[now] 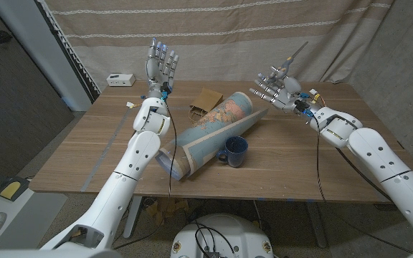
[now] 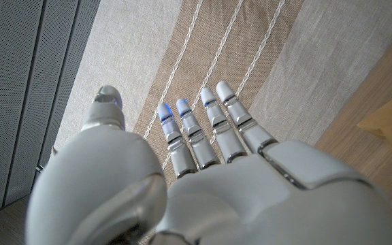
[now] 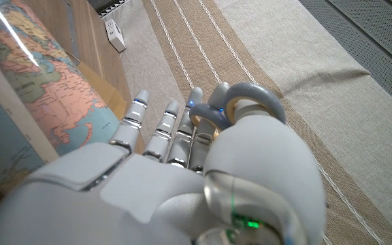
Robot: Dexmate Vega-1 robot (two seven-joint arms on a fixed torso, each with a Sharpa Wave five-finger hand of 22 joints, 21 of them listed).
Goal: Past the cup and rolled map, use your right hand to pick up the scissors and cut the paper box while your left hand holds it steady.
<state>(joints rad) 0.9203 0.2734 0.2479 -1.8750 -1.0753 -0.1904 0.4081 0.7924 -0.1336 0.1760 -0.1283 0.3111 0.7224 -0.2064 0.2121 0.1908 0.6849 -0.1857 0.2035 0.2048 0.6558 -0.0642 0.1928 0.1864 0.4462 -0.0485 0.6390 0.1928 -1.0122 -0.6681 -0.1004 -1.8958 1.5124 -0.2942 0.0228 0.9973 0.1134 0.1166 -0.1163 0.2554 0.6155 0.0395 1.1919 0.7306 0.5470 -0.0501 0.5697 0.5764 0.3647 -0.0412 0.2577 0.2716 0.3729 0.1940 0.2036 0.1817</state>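
right hand (image 1: pixel 278 89) grasping scissors (image 1: pixel 293 59), raised above the desk (image 1: pixel 84 161).
left hand (image 1: pixel 160 66) released, fingers up; paper box (image 1: pixel 206 100) between the hands.

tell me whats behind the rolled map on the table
Behind the rolled map, toward the curtain, sits the brown paper box, its near side covered by the map. The table right behind the roll cannot be seen.
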